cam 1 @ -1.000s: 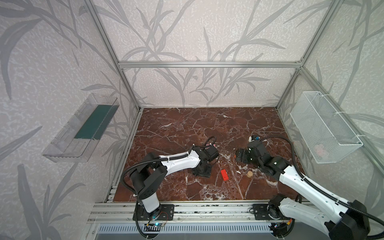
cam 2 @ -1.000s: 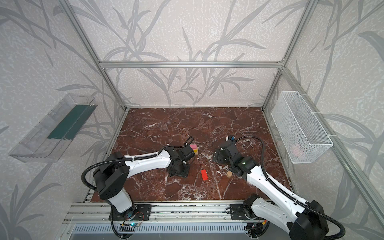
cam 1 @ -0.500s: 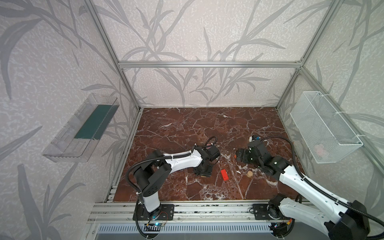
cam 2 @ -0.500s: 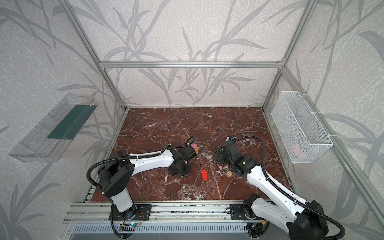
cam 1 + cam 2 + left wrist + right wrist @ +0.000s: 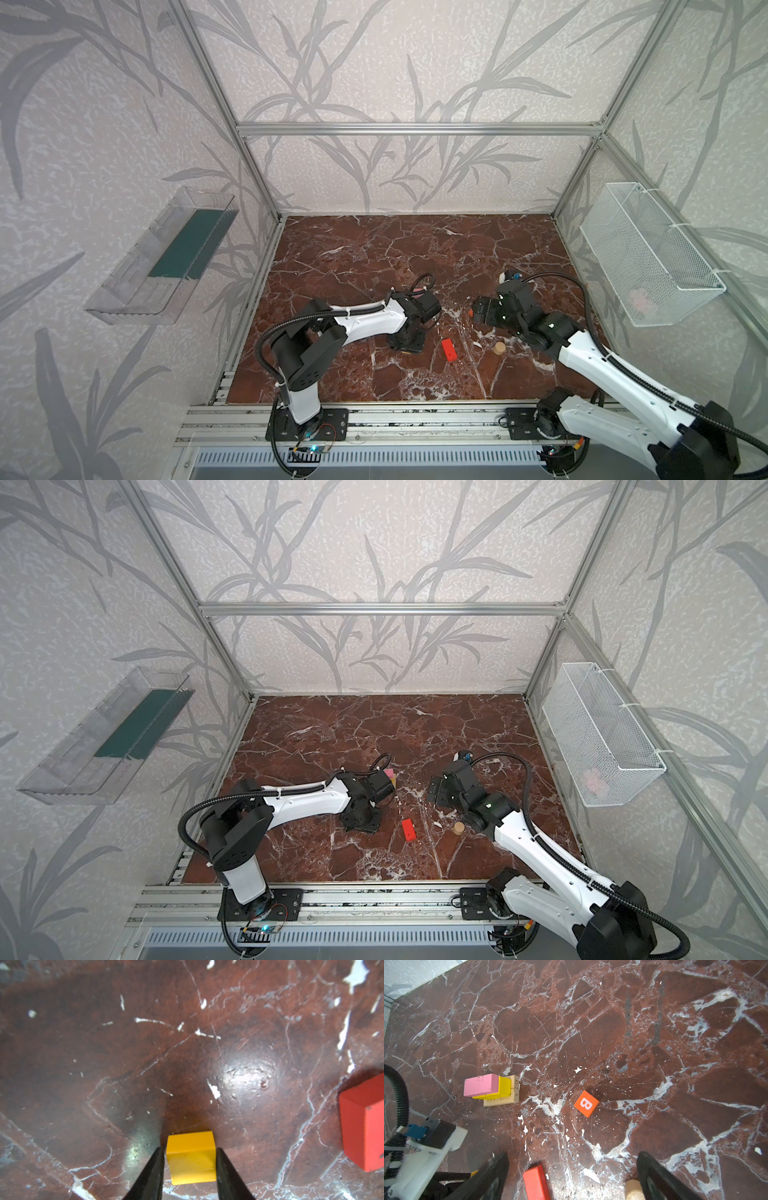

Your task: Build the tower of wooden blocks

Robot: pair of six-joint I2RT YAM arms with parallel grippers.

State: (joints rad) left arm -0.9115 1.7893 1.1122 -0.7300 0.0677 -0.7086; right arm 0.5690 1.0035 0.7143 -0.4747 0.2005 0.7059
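A yellow-orange cube (image 5: pixel 191 1157) rests on the marble floor, and my left gripper (image 5: pixel 190 1149) is closing on it, one finger on each side. In both top views that gripper (image 5: pixel 405 347) points down at the floor, hiding the cube. The tower (image 5: pixel 492 1089) is a pink brick (image 5: pixel 481 1084) on a yellow block (image 5: pixel 505 1086) on two tan planks (image 5: pixel 512 1094); its pink top (image 5: pixel 389 773) peeks past the left wrist. An orange cube marked B (image 5: pixel 586 1103) lies alone. My right gripper (image 5: pixel 572 1155) hangs open above the red brick (image 5: pixel 536 1183) and the tan cylinder (image 5: pixel 633 1189).
The red brick (image 5: pixel 449 348) and the tan cylinder (image 5: pixel 498 348) lie between the two arms. A white wire basket (image 5: pixel 648 257) hangs on the right wall and a clear shelf tray (image 5: pixel 162 257) on the left wall. The left arm's wrist (image 5: pixel 425 1142) stands near the tower.
The left gripper's jaws have narrowed onto the yellow-orange cube, and the left arm's elbow has shifted slightly. The right arm has not moved.
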